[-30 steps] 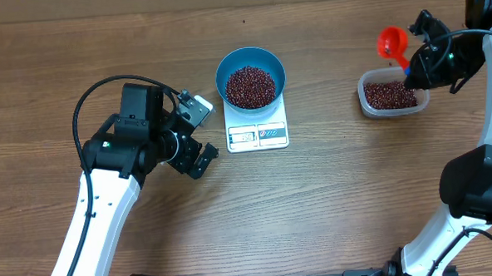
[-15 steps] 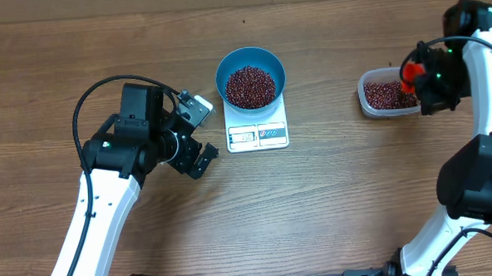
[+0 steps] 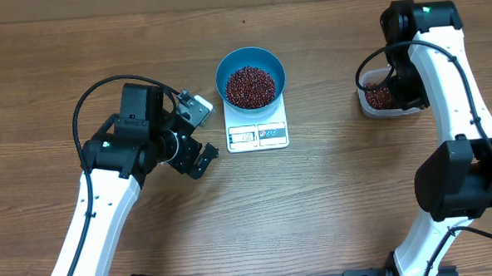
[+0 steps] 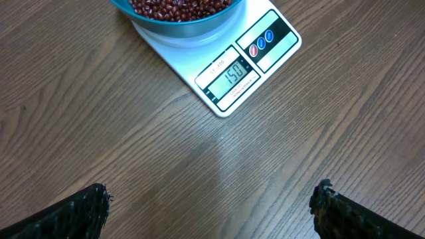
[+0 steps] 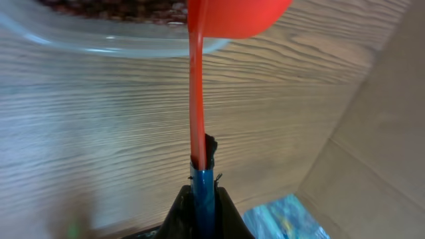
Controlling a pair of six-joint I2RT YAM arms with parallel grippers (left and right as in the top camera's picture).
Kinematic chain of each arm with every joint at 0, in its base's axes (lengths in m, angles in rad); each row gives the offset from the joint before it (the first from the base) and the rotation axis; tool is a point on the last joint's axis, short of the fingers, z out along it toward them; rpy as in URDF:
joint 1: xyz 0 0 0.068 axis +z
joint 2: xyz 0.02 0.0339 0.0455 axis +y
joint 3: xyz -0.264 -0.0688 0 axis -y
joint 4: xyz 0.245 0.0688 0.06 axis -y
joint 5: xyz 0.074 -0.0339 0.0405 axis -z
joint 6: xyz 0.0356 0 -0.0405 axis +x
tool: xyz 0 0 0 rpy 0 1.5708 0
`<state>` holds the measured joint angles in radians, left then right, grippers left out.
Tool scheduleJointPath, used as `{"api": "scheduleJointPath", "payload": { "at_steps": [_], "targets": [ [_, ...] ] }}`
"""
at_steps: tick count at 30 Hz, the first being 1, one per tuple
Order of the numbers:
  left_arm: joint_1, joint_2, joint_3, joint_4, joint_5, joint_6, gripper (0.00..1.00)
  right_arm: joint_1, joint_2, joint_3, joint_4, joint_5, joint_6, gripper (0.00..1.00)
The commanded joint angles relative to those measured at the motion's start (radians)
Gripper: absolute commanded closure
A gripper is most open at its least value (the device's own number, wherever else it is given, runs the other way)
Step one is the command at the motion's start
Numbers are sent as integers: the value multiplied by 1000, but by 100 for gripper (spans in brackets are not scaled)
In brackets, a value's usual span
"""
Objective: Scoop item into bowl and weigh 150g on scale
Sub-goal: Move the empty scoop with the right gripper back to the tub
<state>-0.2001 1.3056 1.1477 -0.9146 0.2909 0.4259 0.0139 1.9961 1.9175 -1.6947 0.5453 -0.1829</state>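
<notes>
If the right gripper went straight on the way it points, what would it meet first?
Probably the clear tub of beans: the red scoop held by the right gripper sits at its rim, though depth is unclear.

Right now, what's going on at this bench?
It's a bean-weighing run that looks about done. The blue bowl, heaped with beans, sits on the scale, and the display appears to read 150. The right gripper is shut on the handle of a red scoop, whose head is at the clear tub holding the rest of the beans. The left gripper is open and holds nothing, hanging over bare table beside the scale.
</notes>
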Motion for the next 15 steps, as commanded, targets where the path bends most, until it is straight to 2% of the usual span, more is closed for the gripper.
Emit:
{"api": "scheduleJointPath", "payload": {
  "at_steps": [1, 10, 15],
  "targets": [
    [7, 2, 3, -2, -6, 8, 1, -3, -28, -1, 6, 40, 79, 96],
    [7, 2, 3, -2, -6, 8, 0, -129, -29, -1, 23, -578, 71, 96],
    [7, 2, 3, -2, -6, 8, 1, -214, -29, -3, 24, -822, -61, 96]
  ]
}}
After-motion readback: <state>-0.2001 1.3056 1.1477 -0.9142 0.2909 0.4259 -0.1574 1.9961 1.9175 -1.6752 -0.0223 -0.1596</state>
